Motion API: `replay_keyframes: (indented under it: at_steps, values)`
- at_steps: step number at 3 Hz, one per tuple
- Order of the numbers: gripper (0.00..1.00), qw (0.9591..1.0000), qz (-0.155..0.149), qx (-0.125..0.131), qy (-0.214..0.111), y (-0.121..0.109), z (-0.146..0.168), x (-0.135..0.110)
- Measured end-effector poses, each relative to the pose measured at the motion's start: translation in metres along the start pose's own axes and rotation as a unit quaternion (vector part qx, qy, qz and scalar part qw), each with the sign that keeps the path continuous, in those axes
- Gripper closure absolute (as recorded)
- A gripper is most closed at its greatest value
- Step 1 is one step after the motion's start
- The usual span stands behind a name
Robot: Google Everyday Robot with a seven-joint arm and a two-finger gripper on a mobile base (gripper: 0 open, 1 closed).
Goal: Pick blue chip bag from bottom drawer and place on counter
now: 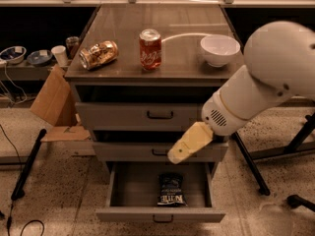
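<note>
The blue chip bag (172, 190) lies flat in the middle of the open bottom drawer (117, 193), its white lettering toward the drawer's front. My gripper (180, 152), a cream-coloured piece at the end of the big white arm, hangs in front of the middle drawer. It sits just above the bag and slightly right of it, without touching it. The counter (182, 58) is the glossy top of the cabinet, above the two closed drawers.
On the counter stand a red soda can (150, 49) and a white bowl (219, 49), and a gold can (99, 54) lies on its side. A cardboard sheet (54, 102) leans at the cabinet's left. Black stand legs (251, 163) cross the floor at right.
</note>
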State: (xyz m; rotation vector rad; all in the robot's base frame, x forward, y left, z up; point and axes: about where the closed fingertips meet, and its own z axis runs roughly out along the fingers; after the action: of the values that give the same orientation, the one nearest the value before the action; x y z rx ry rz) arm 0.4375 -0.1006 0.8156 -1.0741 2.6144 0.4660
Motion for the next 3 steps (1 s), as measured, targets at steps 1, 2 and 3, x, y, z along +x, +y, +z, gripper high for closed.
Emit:
replay_keyframes:
  at_steps: [1,2,3]
  values:
    - [0.00,0.9938,0.102,-0.038,-0.022,0.006,0.056,0.006]
    - [0.00,0.9939,0.101,-0.038,-0.021,0.007,0.056,0.007]
    - [0.00,0.9926,0.107,-0.053,-0.023,0.005,0.075,0.005]
